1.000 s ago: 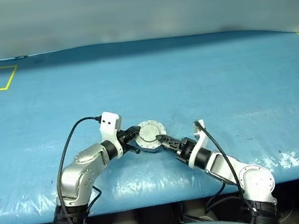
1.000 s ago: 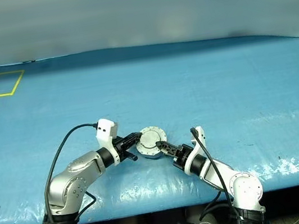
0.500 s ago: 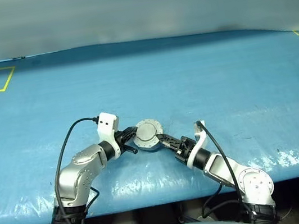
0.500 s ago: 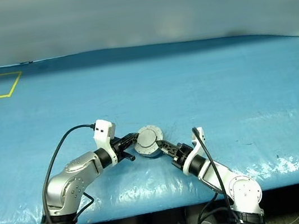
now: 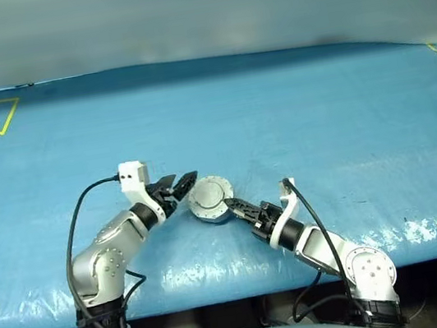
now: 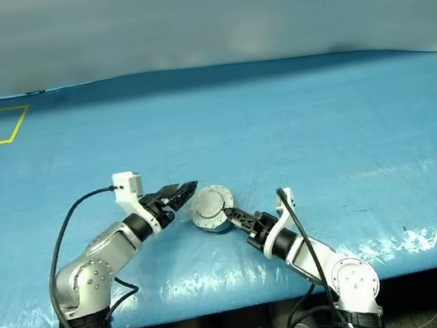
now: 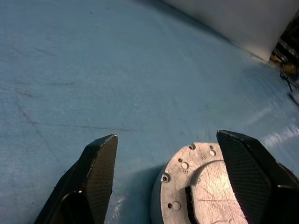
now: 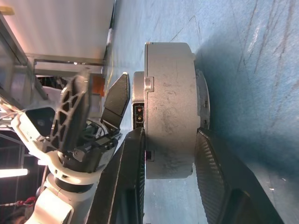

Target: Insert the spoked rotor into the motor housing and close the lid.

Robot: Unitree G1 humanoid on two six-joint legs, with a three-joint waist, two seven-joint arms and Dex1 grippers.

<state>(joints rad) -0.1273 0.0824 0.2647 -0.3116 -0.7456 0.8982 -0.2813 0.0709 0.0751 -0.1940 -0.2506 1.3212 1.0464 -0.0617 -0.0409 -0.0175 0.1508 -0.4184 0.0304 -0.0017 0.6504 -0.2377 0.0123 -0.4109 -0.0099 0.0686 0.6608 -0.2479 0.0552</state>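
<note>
motor housing [image 5: 210,199]: held up over the near middle of the surface [image 5: 293,110], with the lid [image 7: 205,184] on it.
left gripper [image 5: 179,185]: just left of the motor housing, fingers spread apart.
right gripper [image 5: 237,206]: just right of the motor housing, fingers on both flat sides.

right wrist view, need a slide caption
Right tool clamps the closed motor housing by its faces above the blue table; open left tool alongside.

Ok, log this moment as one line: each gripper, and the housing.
left gripper: open, beside housing, not gripping | right gripper: shut on motor housing | motor housing: lid on, above blue table
</note>
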